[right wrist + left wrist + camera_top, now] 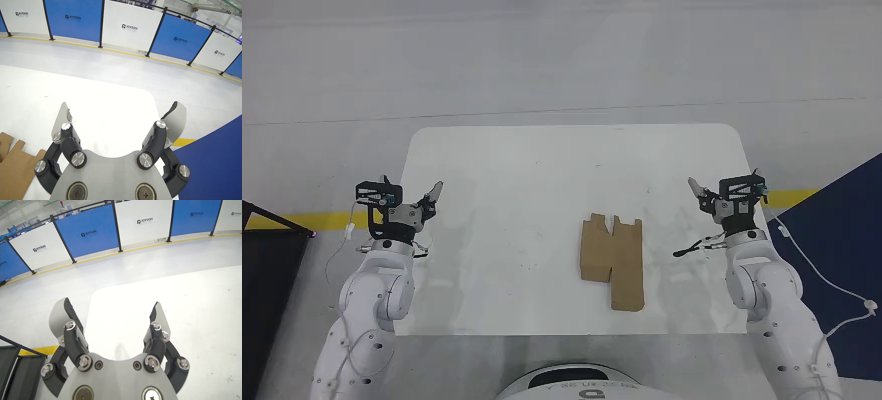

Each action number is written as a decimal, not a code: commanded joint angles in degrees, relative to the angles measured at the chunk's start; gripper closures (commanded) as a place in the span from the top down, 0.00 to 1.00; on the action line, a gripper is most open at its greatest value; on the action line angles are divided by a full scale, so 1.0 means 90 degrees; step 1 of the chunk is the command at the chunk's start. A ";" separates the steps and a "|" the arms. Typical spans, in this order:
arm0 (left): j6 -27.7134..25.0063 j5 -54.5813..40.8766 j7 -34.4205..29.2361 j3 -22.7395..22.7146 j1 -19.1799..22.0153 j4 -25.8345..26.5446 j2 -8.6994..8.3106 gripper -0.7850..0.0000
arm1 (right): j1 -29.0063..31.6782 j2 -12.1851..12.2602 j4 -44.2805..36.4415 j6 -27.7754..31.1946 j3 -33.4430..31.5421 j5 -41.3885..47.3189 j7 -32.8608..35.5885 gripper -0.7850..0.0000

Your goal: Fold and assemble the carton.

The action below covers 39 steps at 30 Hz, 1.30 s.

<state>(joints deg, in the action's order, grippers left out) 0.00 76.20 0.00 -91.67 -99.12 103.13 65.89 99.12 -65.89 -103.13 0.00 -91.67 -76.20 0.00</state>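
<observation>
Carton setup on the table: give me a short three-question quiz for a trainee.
1. True or false: the carton lies unfolded and flat on the table.
2. Which is nearer the carton? A: left gripper. B: right gripper.
3. Fill in: both grippers are empty and ____.
Key: 1 true; 2 B; 3 open.

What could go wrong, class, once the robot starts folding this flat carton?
1. The carton lies flat on the smooth table, so a gripper may push it along instead of lifting a flap.
2. The open left gripper sits at the table's left edge, far from the carton; the open right gripper is nearer, and folding one-handed might let it slide.
</observation>
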 commanded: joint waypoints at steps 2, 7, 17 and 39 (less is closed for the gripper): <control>0.0000 0.0000 0.0000 0.0000 0.0000 0.0000 0.0000 1.00 | 0.0000 0.0000 0.0000 0.0000 0.0000 0.0000 0.0000 1.00; 0.0000 0.0000 0.0000 0.0000 0.0000 0.0000 0.0000 1.00 | 0.0000 0.0000 0.0000 0.0000 0.0000 0.0000 0.0000 1.00; 0.0000 0.0000 0.0000 0.0000 0.0000 0.0000 0.0000 1.00 | 0.0000 0.0000 0.0000 0.0000 0.0000 0.0000 0.0000 1.00; 0.0000 0.0000 0.0000 0.0000 0.0000 0.0000 0.0000 1.00 | 0.0512 0.0031 -0.0809 0.0430 0.0281 -0.1331 0.0026 1.00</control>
<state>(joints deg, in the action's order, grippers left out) 0.00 76.20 0.00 -91.67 -99.12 103.13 65.89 103.66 -65.65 -110.36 0.22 -90.50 -88.03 -0.42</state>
